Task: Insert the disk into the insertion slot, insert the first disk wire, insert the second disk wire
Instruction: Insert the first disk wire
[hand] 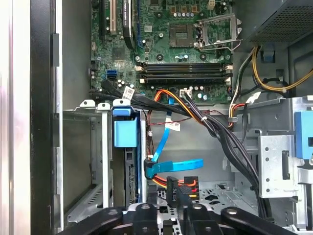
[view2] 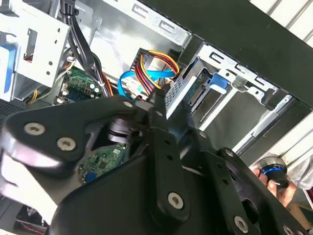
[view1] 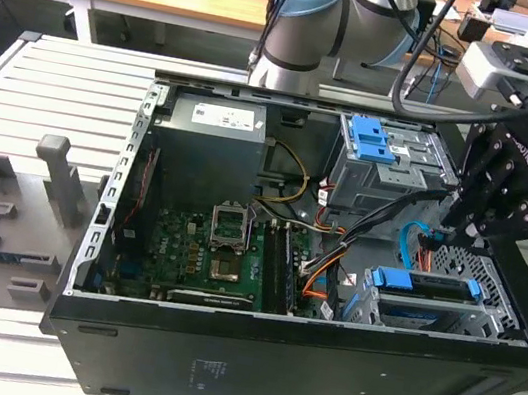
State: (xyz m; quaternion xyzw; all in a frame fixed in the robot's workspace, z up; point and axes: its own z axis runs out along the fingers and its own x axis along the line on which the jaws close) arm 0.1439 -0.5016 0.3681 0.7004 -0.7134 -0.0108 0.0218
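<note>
The disk (view1: 427,284), with its blue carrier, sits inside the insertion slot (view1: 489,318) at the case's corner on the exterior view's right. In the first wrist view the disk (hand: 130,171) is edge-on in the grey bay (hand: 83,161). A flat blue wire (hand: 176,165) ends in a plug right at the disk's rear edge. My gripper (view1: 461,231) hangs just behind the disk. In both wrist views it (hand: 171,210) (view2: 157,105) is shut on a black connector (hand: 175,188) with red, yellow and black leads (view2: 149,63).
A taller grey cage with a blue latch (view1: 374,145) stands to the left of the gripper in the exterior view. Thick black cable bundles (hand: 230,142) run across the case floor beside the motherboard (view1: 206,239). A hand (view2: 274,178) is outside the case wall.
</note>
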